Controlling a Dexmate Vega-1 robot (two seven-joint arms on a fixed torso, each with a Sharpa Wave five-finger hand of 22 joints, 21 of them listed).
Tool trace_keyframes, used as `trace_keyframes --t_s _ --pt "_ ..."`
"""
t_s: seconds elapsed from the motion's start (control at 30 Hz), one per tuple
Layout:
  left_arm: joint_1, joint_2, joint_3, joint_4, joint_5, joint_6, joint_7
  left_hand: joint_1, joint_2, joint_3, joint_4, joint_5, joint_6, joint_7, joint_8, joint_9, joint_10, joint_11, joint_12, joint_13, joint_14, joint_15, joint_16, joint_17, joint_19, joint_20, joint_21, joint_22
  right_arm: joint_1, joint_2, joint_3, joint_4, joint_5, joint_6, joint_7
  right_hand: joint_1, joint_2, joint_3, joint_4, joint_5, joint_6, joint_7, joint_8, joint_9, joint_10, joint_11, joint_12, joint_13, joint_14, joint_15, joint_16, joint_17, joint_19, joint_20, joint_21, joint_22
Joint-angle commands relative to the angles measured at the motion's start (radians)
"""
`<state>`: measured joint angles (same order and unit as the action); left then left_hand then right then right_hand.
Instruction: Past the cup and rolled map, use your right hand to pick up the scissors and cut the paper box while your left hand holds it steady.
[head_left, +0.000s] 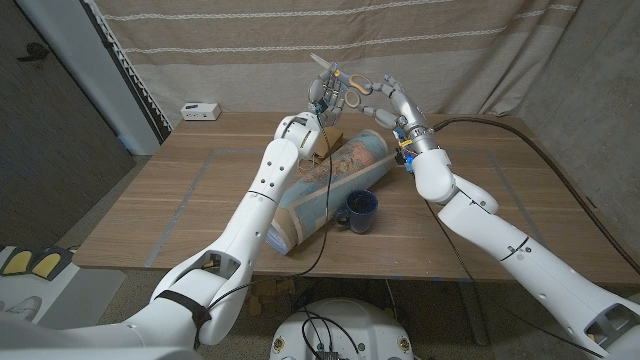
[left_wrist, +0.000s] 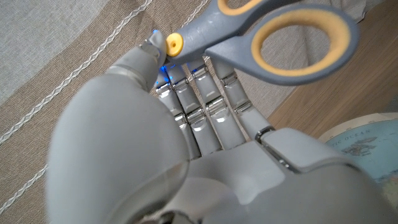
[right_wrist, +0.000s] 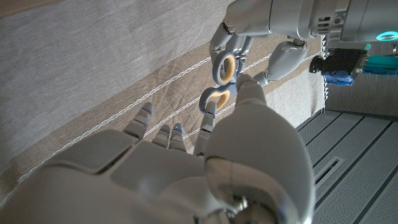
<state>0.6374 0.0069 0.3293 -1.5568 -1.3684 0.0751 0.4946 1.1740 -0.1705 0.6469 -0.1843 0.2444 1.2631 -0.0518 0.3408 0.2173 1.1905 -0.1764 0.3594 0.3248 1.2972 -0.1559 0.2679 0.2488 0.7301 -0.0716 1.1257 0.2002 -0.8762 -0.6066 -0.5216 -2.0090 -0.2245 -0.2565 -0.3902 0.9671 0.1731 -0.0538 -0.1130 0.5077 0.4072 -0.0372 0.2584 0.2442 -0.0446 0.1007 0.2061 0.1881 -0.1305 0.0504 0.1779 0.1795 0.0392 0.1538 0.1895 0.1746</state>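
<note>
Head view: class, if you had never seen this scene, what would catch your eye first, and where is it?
Both hands meet high above the table's far side around grey-and-yellow scissors: the left hand holds them, and the right hand reaches for the handles. Below them a rolled map lies slantwise on the wooden table, with a dark blue cup beside it.

A wooden table (head_left: 480, 180) carries the things; pale tape lines mark a rectangle on its top. A rolled map (head_left: 335, 185), printed in blues and tans, lies on its side near the middle, running from the near edge toward the far side. A dark blue cup (head_left: 360, 212) stands upright just beside the map, on the robot's right of it, handle turned toward the map. A small white box (head_left: 200, 111) sits at the far left corner, well apart.
</note>
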Motion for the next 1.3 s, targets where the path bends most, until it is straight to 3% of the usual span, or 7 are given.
trace_keyframes --t_s 0.03,0.6,1.3 --pt "-0.002 -0.009 0.007 0.008 0.011 -0.004 -0.013 0.000 0.013 0.044 0.041 0.004 0.016 0.007 0.009 0.005 0.003 -0.004 0.001 0.002 0.091 -0.083 0.008 0.003 -0.006 -0.104 0.005 0.001 0.017 0.015 -0.023 0.002 -0.019 -0.052 -0.019 -0.008 0.004 -0.001 0.011 -0.004 0.004 0.015 0.000 0.002 0.006 0.008 0.007 0.003 0.004 0.010 0.008 0.003 -0.001 0.007 0.002 0.004" --pt "0.005 -0.010 0.011 0.005 0.013 0.002 -0.030 -0.001 0.012 0.045 0.041 0.003 0.016 0.005 0.013 0.010 0.005 -0.005 0.001 0.001 0.092 -0.083 0.009 0.003 -0.007 -0.104 0.008 0.002 0.020 0.022 -0.028 -0.003 -0.030 -0.108 -0.044 -0.024 0.000 -0.002 0.029 -0.017 0.033 0.066 0.002 -0.004 0.041 0.013 0.022 0.002 0.029 0.022 0.015 0.003 0.027 0.016 0.013 0.004" --pt "0.000 -0.010 0.028 0.011 0.020 0.021 -0.047 -0.002 0.012 0.046 0.041 0.002 0.012 0.008 0.008 0.001 0.006 -0.006 0.003 0.003 0.092 -0.083 0.011 0.004 -0.007 -0.105 0.012 0.002 0.031 0.024 -0.024 0.015 -0.022 -0.136 -0.071 -0.013 -0.004 0.004 0.025 -0.023 0.032 0.085 -0.006 -0.010 0.066 0.015 0.029 0.002 0.050 0.024 0.016 0.002 0.051 0.019 0.018 0.003"
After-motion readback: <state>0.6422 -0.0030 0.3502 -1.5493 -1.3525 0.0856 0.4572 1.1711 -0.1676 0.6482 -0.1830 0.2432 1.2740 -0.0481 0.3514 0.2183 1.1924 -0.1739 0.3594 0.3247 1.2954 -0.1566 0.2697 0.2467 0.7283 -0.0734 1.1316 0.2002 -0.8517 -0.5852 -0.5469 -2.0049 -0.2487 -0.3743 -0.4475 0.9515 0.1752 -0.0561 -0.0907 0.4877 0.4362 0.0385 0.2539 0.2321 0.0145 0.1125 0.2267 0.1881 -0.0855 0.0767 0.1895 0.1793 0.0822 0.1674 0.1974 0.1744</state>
